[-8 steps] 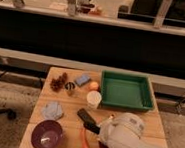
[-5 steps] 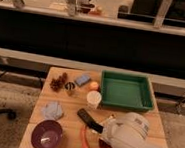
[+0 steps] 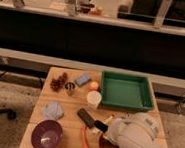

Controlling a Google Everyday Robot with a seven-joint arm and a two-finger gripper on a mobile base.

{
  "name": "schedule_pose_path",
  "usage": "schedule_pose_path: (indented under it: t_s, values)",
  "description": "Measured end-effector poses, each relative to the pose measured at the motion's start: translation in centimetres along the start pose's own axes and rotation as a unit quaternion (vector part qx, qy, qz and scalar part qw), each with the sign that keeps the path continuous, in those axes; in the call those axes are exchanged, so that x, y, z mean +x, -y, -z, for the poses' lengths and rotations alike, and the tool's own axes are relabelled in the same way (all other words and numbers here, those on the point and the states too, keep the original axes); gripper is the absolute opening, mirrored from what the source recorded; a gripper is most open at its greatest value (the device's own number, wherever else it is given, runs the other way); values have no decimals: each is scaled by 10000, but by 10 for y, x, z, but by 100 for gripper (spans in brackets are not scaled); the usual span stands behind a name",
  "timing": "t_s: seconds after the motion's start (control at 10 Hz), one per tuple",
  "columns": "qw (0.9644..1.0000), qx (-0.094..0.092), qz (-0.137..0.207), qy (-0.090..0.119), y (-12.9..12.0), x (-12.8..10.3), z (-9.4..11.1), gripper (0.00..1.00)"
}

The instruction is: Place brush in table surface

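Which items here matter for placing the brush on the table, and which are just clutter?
For the job: brush, near the table's front; gripper, shut on the brush there; table surface.
Lying about: green tray, white cup, orange ball, purple bowl, grey cloth, flat black bar.

End effector (image 3: 101, 127) front-centre, hemmed by black bar (image 3: 85, 117), orange stick (image 3: 85, 140); table surface (image 3: 72, 105) free btw cloth (image 3: 52, 110) & cup (image 3: 93, 99).

1 camera looks steeply down from the robot's side, fairly near, facing across the whole wooden surface (image 3: 75, 101); the end effector (image 3: 101, 132) sits low, right of centre.
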State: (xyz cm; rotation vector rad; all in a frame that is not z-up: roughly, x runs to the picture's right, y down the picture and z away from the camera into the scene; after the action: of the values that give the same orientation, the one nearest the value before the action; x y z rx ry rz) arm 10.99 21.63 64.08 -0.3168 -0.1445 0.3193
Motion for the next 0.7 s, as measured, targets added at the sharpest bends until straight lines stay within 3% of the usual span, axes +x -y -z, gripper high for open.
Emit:
schedule_pose_path:
  t_s: [0.7]
  values:
    - [9989,-206,62,426,-5,-7,31,0]
